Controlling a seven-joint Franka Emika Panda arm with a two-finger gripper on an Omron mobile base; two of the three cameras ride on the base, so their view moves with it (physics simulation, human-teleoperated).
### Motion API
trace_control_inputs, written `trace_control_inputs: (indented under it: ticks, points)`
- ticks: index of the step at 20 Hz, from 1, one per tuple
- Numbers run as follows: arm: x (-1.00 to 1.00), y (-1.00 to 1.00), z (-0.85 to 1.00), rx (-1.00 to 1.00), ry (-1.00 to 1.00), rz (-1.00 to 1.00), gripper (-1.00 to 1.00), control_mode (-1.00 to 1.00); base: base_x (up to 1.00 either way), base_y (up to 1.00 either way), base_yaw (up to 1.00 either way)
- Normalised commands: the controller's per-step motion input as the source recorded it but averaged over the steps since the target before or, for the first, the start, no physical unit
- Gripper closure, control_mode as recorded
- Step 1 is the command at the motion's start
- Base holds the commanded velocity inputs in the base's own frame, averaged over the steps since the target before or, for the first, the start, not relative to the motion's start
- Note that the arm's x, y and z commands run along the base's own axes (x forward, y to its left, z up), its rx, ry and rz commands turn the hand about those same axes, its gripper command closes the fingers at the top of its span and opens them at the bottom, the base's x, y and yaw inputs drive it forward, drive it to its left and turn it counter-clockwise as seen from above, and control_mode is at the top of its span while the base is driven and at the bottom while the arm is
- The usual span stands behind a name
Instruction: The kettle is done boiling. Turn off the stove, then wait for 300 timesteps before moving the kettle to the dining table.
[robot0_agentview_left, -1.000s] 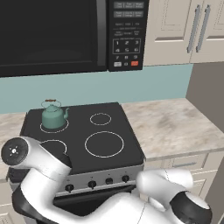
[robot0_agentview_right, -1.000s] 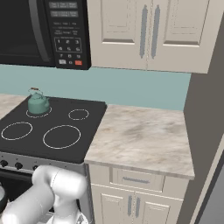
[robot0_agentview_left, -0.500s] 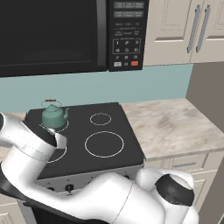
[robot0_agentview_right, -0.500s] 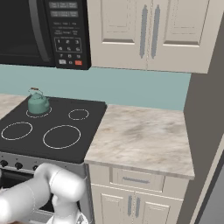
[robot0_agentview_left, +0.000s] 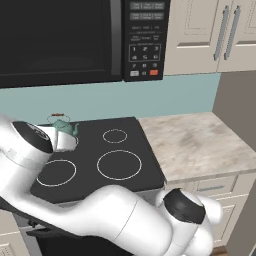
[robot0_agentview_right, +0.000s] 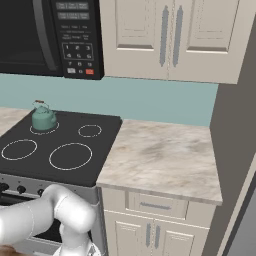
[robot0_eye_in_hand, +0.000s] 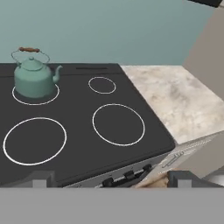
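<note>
Hand view looks down over the stove (robot0_eye_in_hand: 87, 127), its four ringed burners bare except the one at ten o'clock, where the kettle (robot0_eye_in_hand: 34, 78) sits upright. The knobs (robot0_eye_in_hand: 127, 175) line the front panel at six o'clock, just above the gripper (robot0_eye_in_hand: 109, 183); its fingers (robot0_eye_in_hand: 41, 179) stand wide apart, holding nothing. Compared with a second ago, the arm has swung up and left across the left base view, now partly hiding the kettle. My worry: the knobs are small and close together, so a misaligned reach could turn the wrong one.
</note>
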Motion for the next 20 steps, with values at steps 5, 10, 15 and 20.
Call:
trace_control_inputs:
  ticks: [5, 10, 15, 20]
  points:
    - [0.09, -0.32, 0.16, -0.09, 0.00, 0.07, -1.00, -1.00, 0.00, 0.00, 0.00]
    - [0.13, -0.36, 0.15, -0.06, 0.00, 0.14, -1.00, -1.00, 0.00, 0.00, 0.00]
    - [0.17, -0.38, 0.00, -0.02, 0.00, 0.17, -1.00, -1.00, 0.00, 0.00, 0.00]
    - [0.30, -0.40, -0.07, 0.00, 0.00, 0.24, -1.00, -1.00, 0.00, 0.00, 0.00]
